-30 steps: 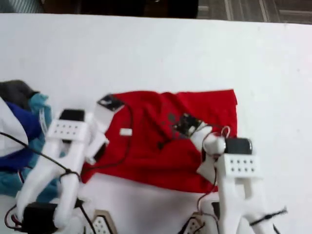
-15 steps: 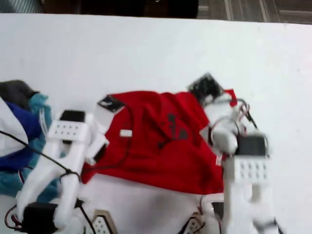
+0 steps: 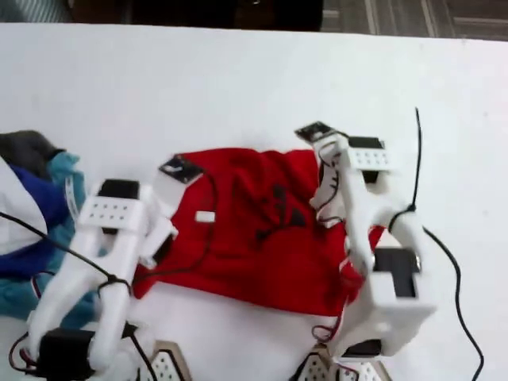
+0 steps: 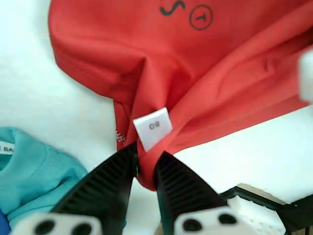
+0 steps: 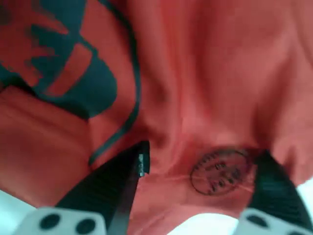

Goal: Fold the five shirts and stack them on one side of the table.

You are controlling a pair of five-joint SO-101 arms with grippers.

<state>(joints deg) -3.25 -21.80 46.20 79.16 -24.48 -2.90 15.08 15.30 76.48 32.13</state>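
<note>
1. Left gripper (image 4: 144, 164) jaws are pinched tight on a bunched corner of the red shirt (image 3: 254, 238), just beside its small white label (image 4: 153, 127).
2. Right gripper (image 5: 203, 156) jaws are spread wide over rumpled red cloth, with a round printed stamp (image 5: 220, 171) lying between them.
3. The red shirt lies in the middle of the white table (image 3: 238, 79), with a black print at its centre.
4. Its far edge runs fairly straight. Its near edge lies close to the arm bases.
5. A broad band of white tabletop lies between the shirt's far edge and the table's far edge.
6. More white tabletop lies beyond the right arm.
7. At the table's left edge sits a heap of shirts: teal (image 3: 67, 178), blue (image 3: 36, 206), dark grey (image 3: 28, 149) and white (image 3: 12, 198). The heap is close beside the left arm.
</note>
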